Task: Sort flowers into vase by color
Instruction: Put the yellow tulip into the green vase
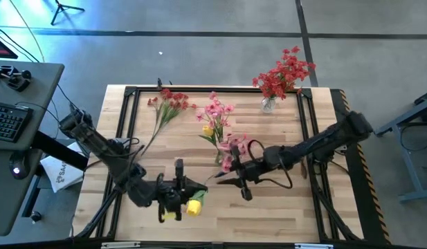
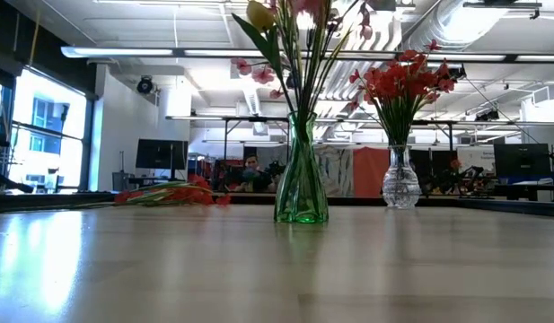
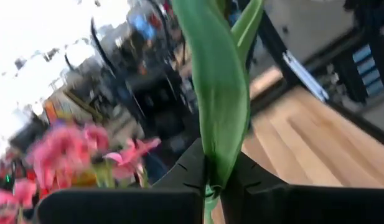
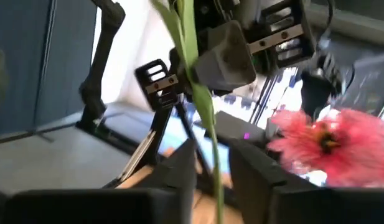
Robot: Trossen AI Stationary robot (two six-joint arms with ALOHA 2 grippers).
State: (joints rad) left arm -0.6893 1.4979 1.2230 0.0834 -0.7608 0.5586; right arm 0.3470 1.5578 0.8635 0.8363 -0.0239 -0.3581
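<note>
Yellow flower passing between 2 hands above the desk

High view: left hand (image 1: pixel 173 196) is clamped on the yellow flower (image 1: pixel 194 205) near the desk (image 1: pixel 282 214) front; right hand (image 1: pixel 230 181) meets its stem. Left wrist: fingers pinch the leaf. Right wrist: fingers slightly parted around the stem.

Probably lab: monitors (image 2: pixel 160 154), ceiling ducts (image 2: pixel 492 18)

Grey floor (image 1: pixel 220 41), desk with keyboard (image 1: pixel 7 119), bright window (image 2: pixel 39 126), ceiling lights (image 2: pixel 151 52), ducts (image 2: pixel 456 18) overhead.
</note>
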